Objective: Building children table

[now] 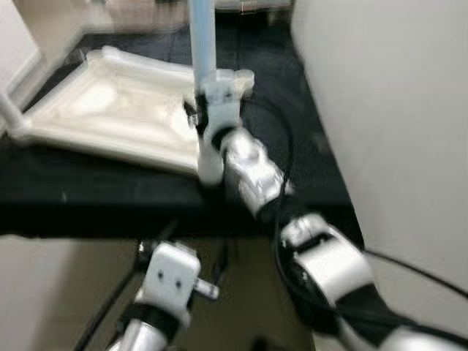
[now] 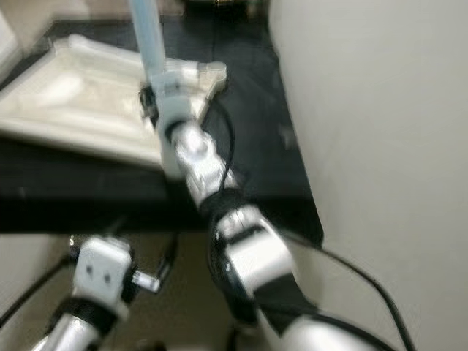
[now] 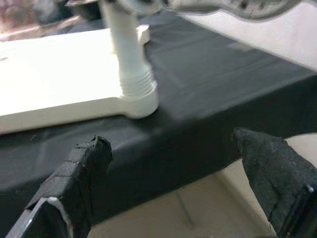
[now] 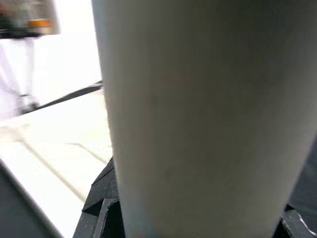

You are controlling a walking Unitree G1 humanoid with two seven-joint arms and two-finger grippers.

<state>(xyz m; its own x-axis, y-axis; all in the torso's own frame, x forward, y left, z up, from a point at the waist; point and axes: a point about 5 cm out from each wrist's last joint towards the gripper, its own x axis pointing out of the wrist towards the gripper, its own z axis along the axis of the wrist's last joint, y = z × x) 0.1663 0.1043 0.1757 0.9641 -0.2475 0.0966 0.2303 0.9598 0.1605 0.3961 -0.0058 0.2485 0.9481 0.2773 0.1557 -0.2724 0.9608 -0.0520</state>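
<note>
The right tool (image 1: 206, 110) is clamped around the pale blue leg (image 1: 202, 36), upright at the white tabletop's (image 1: 110, 110) near right corner on the black counter (image 1: 88, 197). The left tool (image 3: 183, 183) hangs wide open below the counter's near edge, holding nothing; a white wall (image 1: 395, 110) stands right.

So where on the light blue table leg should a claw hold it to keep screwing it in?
Low on the smooth round shaft of the table leg, just above its threaded base, from the robot's side. The leg stands upright in the corner socket of the upturned white tabletop, where the right claw sits.
</note>
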